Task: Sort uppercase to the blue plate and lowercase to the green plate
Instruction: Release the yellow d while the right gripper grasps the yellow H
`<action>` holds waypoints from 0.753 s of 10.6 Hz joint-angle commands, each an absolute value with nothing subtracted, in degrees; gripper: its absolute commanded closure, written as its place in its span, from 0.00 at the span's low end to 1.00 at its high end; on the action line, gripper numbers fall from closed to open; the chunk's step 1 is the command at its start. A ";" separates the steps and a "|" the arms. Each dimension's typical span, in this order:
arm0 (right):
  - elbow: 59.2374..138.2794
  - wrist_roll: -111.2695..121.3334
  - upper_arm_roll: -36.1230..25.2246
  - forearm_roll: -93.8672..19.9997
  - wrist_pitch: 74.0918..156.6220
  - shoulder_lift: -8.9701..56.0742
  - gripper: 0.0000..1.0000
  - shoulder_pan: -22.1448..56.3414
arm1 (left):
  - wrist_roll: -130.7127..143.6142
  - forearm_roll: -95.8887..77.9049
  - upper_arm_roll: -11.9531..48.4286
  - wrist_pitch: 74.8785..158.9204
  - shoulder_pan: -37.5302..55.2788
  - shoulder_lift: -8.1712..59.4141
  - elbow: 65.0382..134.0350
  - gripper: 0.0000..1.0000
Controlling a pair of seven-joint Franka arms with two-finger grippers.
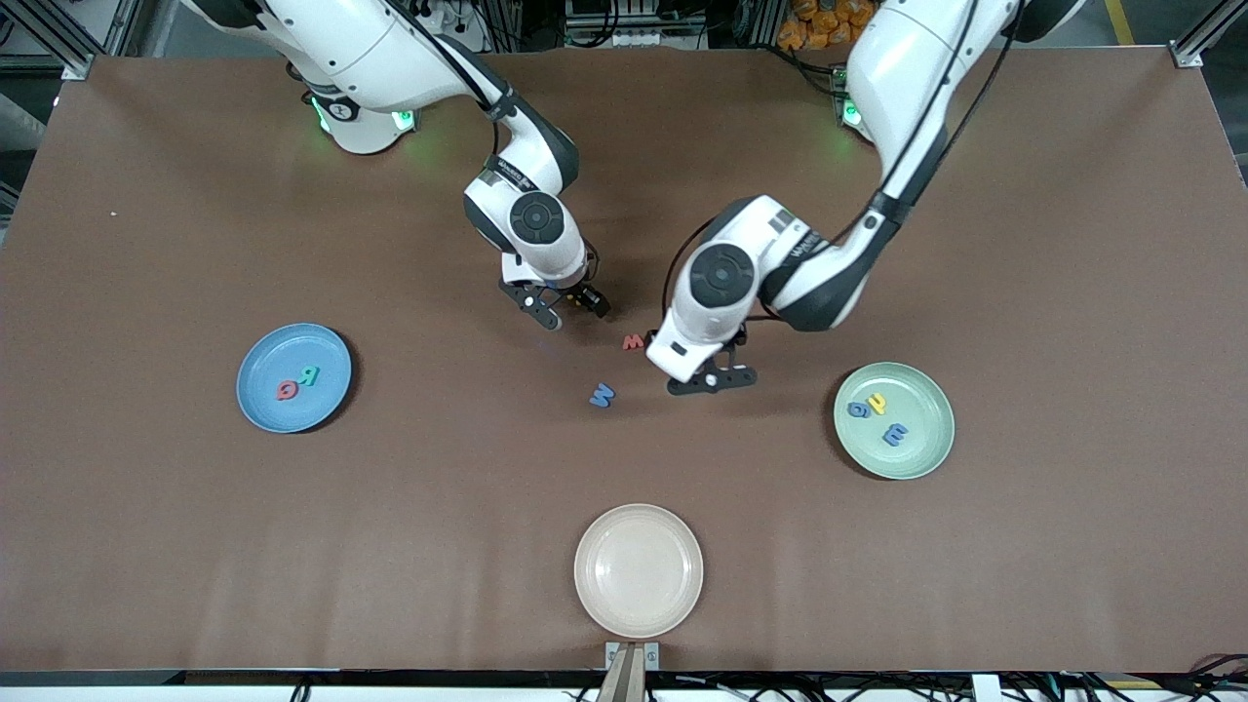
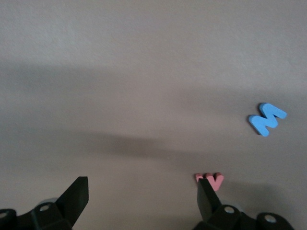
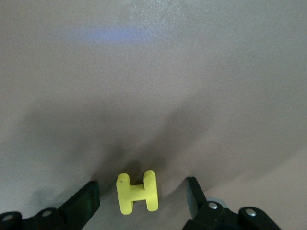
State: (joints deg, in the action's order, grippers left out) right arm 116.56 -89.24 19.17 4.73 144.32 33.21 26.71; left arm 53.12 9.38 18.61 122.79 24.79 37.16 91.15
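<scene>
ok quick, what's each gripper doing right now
Left gripper: open, empty, over the red w.
Right gripper: open around the yellow H, not yet gripping.

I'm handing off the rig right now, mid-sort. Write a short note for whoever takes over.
Left hand: open, well above the table, w beside one finger.
Right hand: open, straddling H on the table, not gripping yet.
Done: Q and R on blue plate; g, h, m on green plate.
Left: H and M to blue plate; w to green plate.
</scene>
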 commanded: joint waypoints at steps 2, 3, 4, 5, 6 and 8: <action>117.60 -87.91 19.78 5.98 141.95 32.35 0.21 26.19 | 55.72 11.69 18.46 127.95 25.22 37.09 94.47 0.00; 117.60 -87.72 19.78 5.89 141.86 32.34 0.21 26.02 | 56.33 11.69 18.46 129.45 25.57 37.00 95.27 0.00; 117.60 -87.71 19.78 5.98 141.86 32.08 0.21 25.93 | 57.03 11.69 18.37 130.25 26.19 37.09 95.53 0.00; 117.60 -87.54 19.78 5.98 141.86 31.91 0.22 25.93 | 57.82 11.69 18.37 131.12 26.89 37.18 95.80 0.00; 117.60 -87.45 19.78 5.89 141.94 31.90 0.24 25.84 | 58.18 11.69 18.37 132.70 27.16 37.53 96.76 0.00; 117.69 -86.93 19.78 5.98 141.94 31.90 0.33 25.84 | 59.41 12.13 18.28 136.04 27.94 37.62 98.78 0.00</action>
State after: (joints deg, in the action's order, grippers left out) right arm 116.46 -87.42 19.25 4.87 142.90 32.89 26.64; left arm 56.78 10.21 18.49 133.35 27.26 37.88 96.92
